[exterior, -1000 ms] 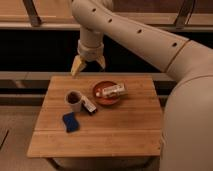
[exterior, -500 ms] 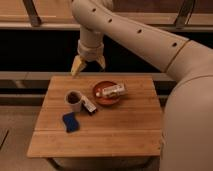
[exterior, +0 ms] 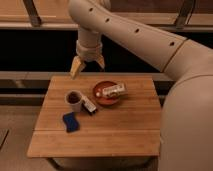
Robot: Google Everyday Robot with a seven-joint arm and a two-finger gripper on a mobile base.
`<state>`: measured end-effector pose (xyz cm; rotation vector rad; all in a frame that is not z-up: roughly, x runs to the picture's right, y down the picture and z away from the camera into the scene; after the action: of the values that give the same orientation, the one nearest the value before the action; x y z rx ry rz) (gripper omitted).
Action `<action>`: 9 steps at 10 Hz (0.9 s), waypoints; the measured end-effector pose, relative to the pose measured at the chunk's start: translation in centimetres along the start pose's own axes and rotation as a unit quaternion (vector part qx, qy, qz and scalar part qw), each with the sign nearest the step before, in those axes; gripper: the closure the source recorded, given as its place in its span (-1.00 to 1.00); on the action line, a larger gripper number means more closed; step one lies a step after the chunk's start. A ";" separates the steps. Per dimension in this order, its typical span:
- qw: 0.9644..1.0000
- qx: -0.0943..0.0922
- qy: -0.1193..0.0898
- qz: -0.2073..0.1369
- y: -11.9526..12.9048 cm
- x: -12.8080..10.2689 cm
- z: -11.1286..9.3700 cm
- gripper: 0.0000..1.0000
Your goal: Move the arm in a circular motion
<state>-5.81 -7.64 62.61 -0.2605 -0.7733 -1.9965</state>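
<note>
The cream-beige arm [exterior: 150,42] with small dark holes sweeps in from the right and top of the camera view and bends down over the far edge of the wooden table [exterior: 125,127]. Its yellowish two-finger gripper [exterior: 87,65] hangs above the table's back left part, behind the mug. The two fingers are spread apart and hold nothing.
On the table stand a white mug [exterior: 74,99], a small dark and white packet [exterior: 89,105] beside it, a blue sponge [exterior: 70,121] nearer the front, and a red bowl [exterior: 102,96] holding a white wrapped item [exterior: 114,90]. A dark rail and wall run behind the table.
</note>
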 end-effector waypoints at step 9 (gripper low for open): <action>0.996 -0.004 0.068 0.052 13.5 4.0 2.4 -0.60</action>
<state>3.07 -13.69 71.97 -0.1651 -0.6527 -1.8987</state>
